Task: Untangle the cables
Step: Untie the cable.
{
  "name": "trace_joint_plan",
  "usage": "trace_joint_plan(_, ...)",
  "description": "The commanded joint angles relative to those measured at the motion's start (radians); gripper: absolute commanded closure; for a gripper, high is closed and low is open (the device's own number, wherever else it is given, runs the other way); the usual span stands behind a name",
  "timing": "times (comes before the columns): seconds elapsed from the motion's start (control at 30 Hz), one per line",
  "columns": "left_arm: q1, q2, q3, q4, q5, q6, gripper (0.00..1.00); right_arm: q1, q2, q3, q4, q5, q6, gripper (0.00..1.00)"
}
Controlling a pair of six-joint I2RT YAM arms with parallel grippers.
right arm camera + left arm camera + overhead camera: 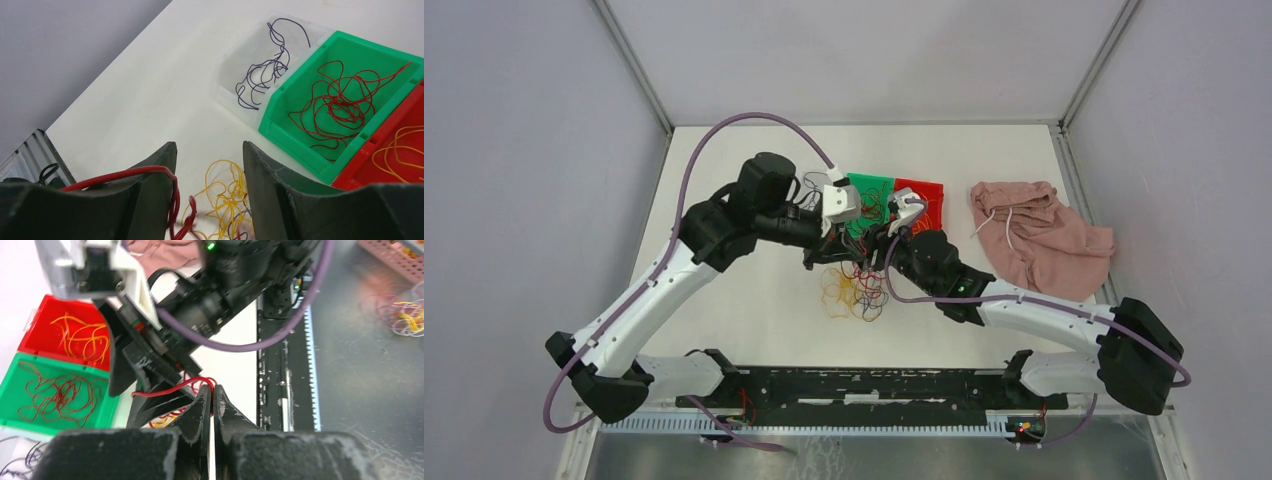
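Observation:
A clump of yellow-orange, dark red and dark cables (854,292) lies on the white table in front of the bins. My left gripper (817,257) (214,389) is shut on one red cable (170,389) at its tips. From there the cable runs across one finger (150,180) of my right gripper (876,243) (210,146) and drops into the gap. The right gripper's jaws stand apart, with nothing pinched between them. Yellow cables (227,200) lie on the table below it.
Three bins stand side by side behind the clump: a clear one (235,60) with dark purple wires, a green one (295,142) with dark red wires, and a red one (365,172) with yellow-orange wires. A pink cloth (1039,235) lies at the right.

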Motion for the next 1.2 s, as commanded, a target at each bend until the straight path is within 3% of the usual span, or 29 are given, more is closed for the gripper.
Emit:
trace_joint_plan(0.0, -0.011, -0.001, 0.118, -0.04, 0.235, -0.045, 0.97, -0.005, 0.03, 0.03, 0.002, 0.063, -0.009, 0.43)
trace_joint_plan(0.17, -0.01, 0.032, 0.251, -0.041, 0.203, -0.016, 0.97, -0.005, 0.047, 0.019, 0.005, 0.044, 0.022, 0.44)
trace_joint_plan(0.33, -0.01, 0.084, 0.487, -0.031, 0.106, 0.052, 0.97, -0.005, 0.064, -0.009, 0.001, 0.005, 0.076, 0.5)
trace_joint_plan(0.5, -0.011, 0.101, 0.609, 0.061, 0.002, 0.081, 0.97, -0.005, 0.067, -0.055, 0.004, -0.005, 0.111, 0.52)
trace_joint_plan(0.83, -0.011, 0.087, 0.652, 0.278, -0.17, 0.116, 0.97, -0.002, 0.071, -0.178, 0.032, -0.009, 0.155, 0.54)
trace_joint_plan(1.17, -0.01, 0.117, 0.642, 0.462, -0.455, 0.326, 0.97, -0.001, 0.013, -0.266, 0.027, 0.013, 0.169, 0.49)
